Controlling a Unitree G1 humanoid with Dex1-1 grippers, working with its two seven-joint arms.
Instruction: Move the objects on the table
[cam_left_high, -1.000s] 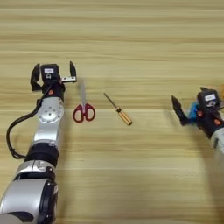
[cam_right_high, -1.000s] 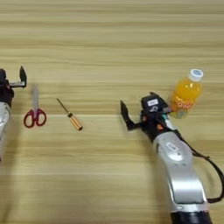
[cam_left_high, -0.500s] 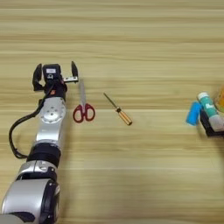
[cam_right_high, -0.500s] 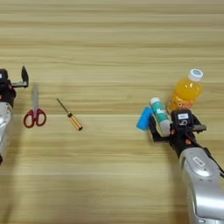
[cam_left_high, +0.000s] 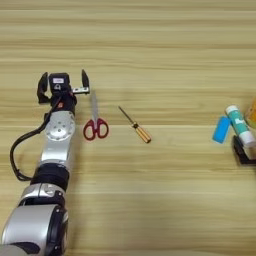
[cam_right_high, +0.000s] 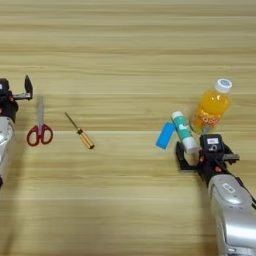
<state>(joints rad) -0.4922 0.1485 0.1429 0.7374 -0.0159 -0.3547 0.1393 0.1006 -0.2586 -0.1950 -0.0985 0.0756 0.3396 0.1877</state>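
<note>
Scissors (cam_left_high: 94, 120) lie flat on the table (cam_left_high: 150, 45) just right of my left gripper (cam_left_high: 64, 83), fingers spread wide and empty; I'd judge them light, stiff and slippery at the blades, best pinched across the red handle loops.

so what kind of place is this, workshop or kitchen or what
Probably a lab tabletop set up for robot practice, not a kitchen: a bare wooden table with unrelated odds and ends, scissors, a screwdriver and a drink bottle.
</note>
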